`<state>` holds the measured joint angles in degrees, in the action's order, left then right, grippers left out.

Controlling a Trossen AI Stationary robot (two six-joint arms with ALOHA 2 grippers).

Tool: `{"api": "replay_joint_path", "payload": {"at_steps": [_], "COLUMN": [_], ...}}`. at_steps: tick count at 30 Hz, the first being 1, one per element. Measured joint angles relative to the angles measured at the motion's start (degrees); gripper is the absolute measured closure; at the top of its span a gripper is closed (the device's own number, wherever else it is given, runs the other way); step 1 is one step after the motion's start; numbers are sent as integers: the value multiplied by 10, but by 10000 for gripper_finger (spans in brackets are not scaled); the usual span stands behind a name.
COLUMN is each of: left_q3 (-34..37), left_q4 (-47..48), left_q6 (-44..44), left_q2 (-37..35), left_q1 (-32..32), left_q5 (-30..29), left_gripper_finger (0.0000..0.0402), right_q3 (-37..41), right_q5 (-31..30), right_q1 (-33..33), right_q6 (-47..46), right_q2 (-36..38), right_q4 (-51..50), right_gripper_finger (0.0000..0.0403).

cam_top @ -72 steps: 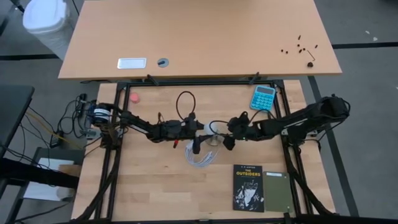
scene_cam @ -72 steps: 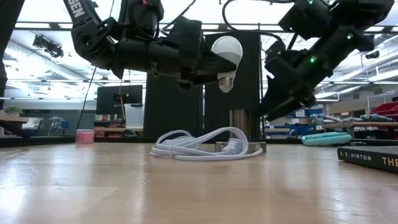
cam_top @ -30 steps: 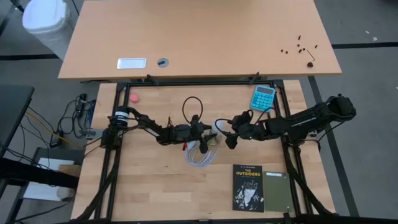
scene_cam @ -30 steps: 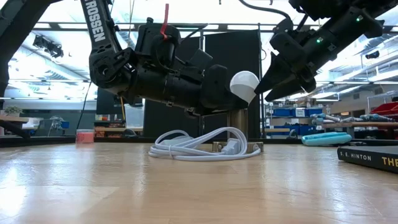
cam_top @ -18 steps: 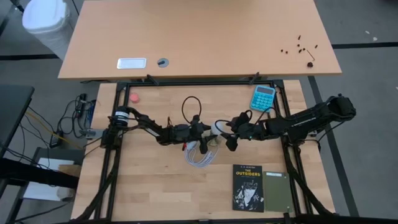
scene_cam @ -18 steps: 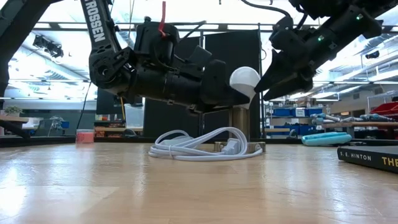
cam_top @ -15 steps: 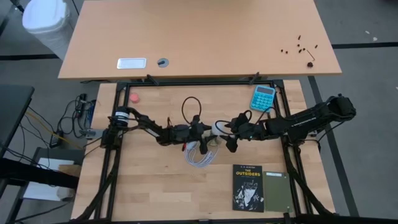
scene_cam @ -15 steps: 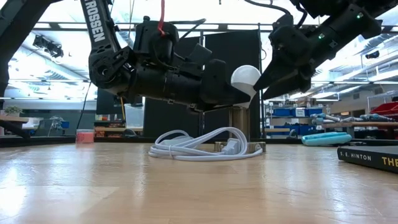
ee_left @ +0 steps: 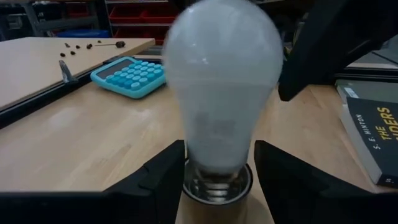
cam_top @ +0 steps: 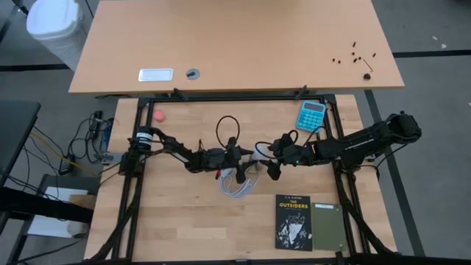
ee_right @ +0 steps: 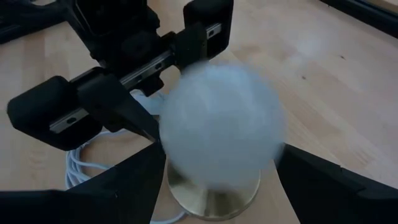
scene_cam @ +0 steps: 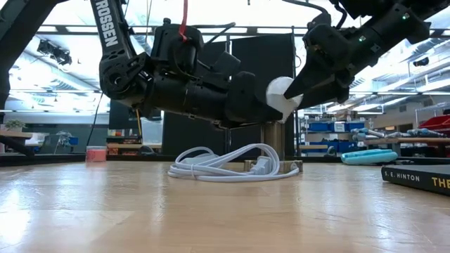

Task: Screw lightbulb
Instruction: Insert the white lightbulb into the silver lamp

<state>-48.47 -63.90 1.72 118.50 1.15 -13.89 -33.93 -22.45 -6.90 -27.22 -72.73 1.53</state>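
Mid-frame above the wooden table (cam_top: 184,221), left gripper (ee_left: 217,163) clamps the lightbulb (ee_left: 222,87) by its lower white body; right gripper (ee_right: 217,171), fingers spread around the globe, should close gently and squarely.

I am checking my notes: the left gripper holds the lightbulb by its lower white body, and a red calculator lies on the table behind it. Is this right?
Not quite: the calculator is blue, as the left wrist view shows. The left gripper does hold the lightbulb by its lower white body.

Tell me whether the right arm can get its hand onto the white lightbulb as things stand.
Probably yes. The right hand has open fingers either side of the small white pear-shaped lightbulb. The left hand grips only the lower part of its white body, so the white globe looks free.
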Motion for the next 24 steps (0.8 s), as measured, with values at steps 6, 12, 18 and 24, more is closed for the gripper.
{"api": "replay_joint_path", "payload": {"at_steps": [6,12,18,24], "left_q3": [0,0,0,0], "left_q4": [5,25,126,194], "left_q6": [2,-16,-30,-28], "left_q2": [0,-15,-67,-102], "left_q1": [0,1,1,1], "left_q5": [0,0,0,0], "left_gripper_finger": [194,179,177,177], "right_q3": [0,1,1,1], "right_q5": [0,12,15,15], "right_q1": [0,1,4,5], "right_q6": [0,0,3,13], "right_q2": [-4,-11,-12,-12], "right_q4": [1,20,21,36], "right_gripper_finger": [94,94,94,94]}}
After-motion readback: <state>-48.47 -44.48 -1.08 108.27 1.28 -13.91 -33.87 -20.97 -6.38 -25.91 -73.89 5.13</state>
